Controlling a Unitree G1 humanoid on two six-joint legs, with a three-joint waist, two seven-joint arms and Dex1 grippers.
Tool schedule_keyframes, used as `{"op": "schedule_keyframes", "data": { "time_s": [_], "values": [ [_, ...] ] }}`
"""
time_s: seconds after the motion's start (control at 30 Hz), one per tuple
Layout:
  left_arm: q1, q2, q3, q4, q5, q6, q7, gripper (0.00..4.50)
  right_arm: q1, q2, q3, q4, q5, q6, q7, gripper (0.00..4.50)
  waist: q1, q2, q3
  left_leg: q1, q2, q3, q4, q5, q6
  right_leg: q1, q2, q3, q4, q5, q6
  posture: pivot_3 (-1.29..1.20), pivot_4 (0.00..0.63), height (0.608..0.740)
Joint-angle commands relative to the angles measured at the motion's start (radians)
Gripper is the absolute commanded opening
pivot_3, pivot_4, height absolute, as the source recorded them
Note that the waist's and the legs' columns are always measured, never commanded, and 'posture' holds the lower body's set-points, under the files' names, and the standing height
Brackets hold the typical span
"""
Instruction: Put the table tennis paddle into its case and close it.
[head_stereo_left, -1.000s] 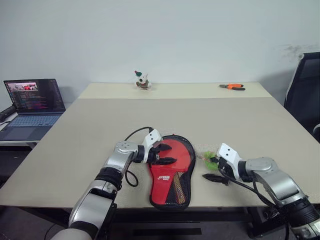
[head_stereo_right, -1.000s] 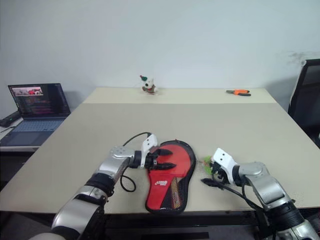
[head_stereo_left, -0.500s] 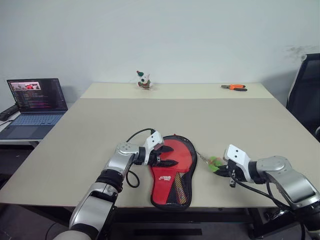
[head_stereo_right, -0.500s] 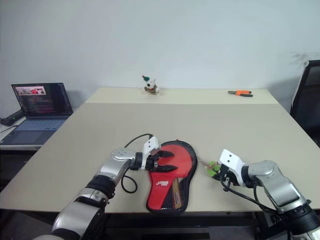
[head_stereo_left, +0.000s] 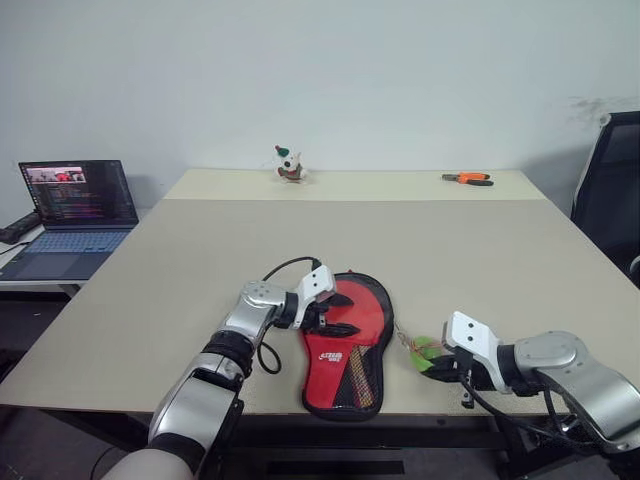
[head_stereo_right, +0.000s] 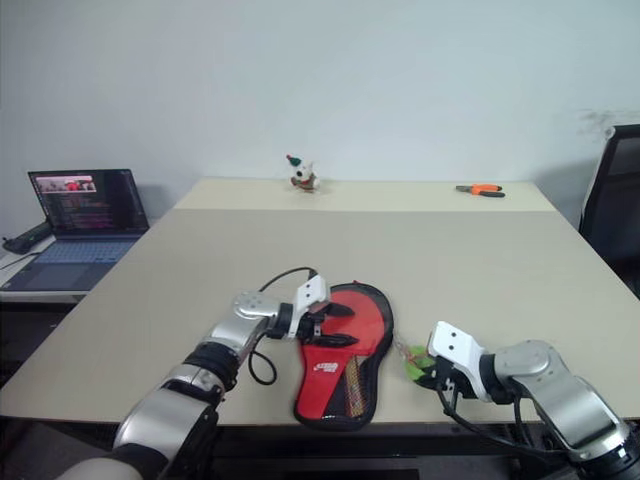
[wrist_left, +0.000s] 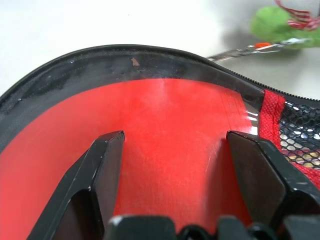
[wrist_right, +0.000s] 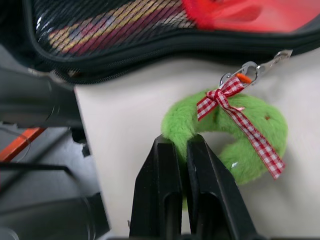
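The case (head_stereo_left: 345, 345) lies flat near the front edge of the table (head_stereo_left: 300, 240), red side with black mesh up. A light wooden shape shows through the mesh (head_stereo_left: 353, 378), which looks like the handle of the table tennis paddle. My left gripper (head_stereo_left: 332, 313) is open, and its fingers (wrist_left: 107, 155) rest on the glossy red round part of the case (wrist_left: 170, 115). My right gripper (wrist_right: 182, 145) is shut on the fluffy green pull tag (wrist_right: 235, 135), right of the case, near the table's front edge. A metal clip (wrist_right: 250, 70) links the tag to the zipper.
An open laptop (head_stereo_left: 75, 200) sits on a lower side table at the left. A small toy figure (head_stereo_left: 288, 165) and orange-handled pliers (head_stereo_left: 467, 178) lie at the table's far edge. A black chair (head_stereo_left: 615, 190) stands at the right.
My right gripper went from open to shut on the green pull tag and drew it back toward the table's front edge. The left gripper stayed on the case.
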Motion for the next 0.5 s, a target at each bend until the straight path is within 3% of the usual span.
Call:
{"op": "schedule_keyframes", "data": {
  "time_s": [0.03,0.27,0.5],
  "values": [
    [0.013,-0.020,-0.035,0.065,0.059,-0.014,0.025,3.55,0.074,-0.060,-0.028,-0.150,0.062,0.036,0.038,0.08,0.003,0.000,-0.001,0.000,0.000,0.000,0.000,0.000,0.000,0.000,0.000,0.000,0.000,0.000,0.000,0.00,0.150,0.740],
    [-0.017,-0.050,-0.034,0.111,0.076,-0.025,0.040,3.55,0.174,-0.103,-0.029,-0.304,0.119,0.084,0.019,0.08,0.014,0.000,-0.002,0.009,-0.001,-0.001,-0.001,0.000,0.000,0.013,-0.001,-0.003,-0.005,-0.003,0.005,0.00,0.150,0.740],
    [-0.042,-0.077,-0.029,0.146,0.083,-0.024,0.064,3.55,0.254,-0.087,-0.043,-0.463,0.229,0.194,-0.044,0.08,0.026,-0.001,-0.003,0.009,0.000,-0.002,-0.001,0.000,0.000,0.013,-0.001,-0.004,-0.006,-0.003,0.005,0.00,0.150,0.740]
  ]
}}
